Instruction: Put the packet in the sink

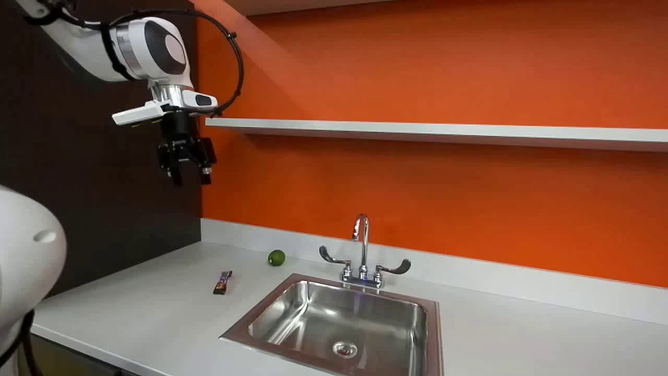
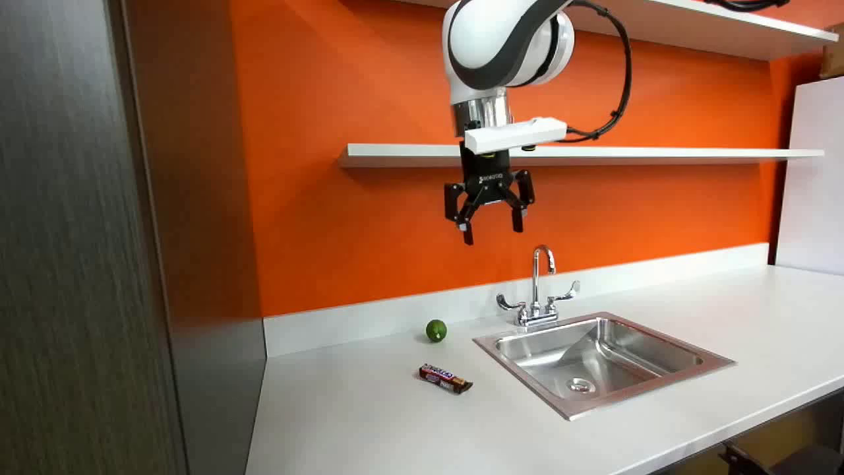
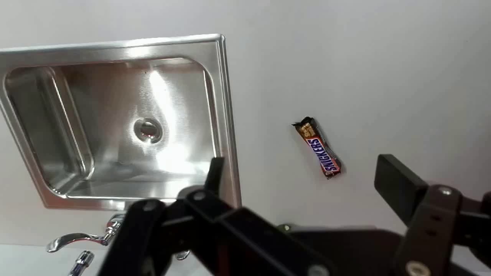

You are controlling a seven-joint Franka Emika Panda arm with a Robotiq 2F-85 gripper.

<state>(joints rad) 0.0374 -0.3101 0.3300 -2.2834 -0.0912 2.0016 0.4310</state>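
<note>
A: Nothing delivered so far, by our reading! The packet (image 3: pixel 316 147) lies on the pale counter (image 3: pixel 383 76), right of centre in the wrist view, near the sink (image 3: pixel 221 99) but outside its rim.

B: And the gripper (image 2: pixel 493 229)?

A: Upper middle in an exterior view, spread wide, nothing pinched. Grasp, carry, release: we'd call all three left to do.

B: Now the room! In an exterior view we've got the chrome faucet (image 1: pixel 365 250) low in the centre, a small green ball (image 1: pixel 276 257) to its left, a white shelf (image 1: pixel 433 130) running across the orange wall (image 1: pixel 417 198), and a dark panel (image 1: pixel 130 209) down the left of the frame.

A: And that green speck (image 3: pixel 284 227) at the bottom of the wrist view?

B: Probably the same ball, we'd say, but the gripper hides most of it.
</note>
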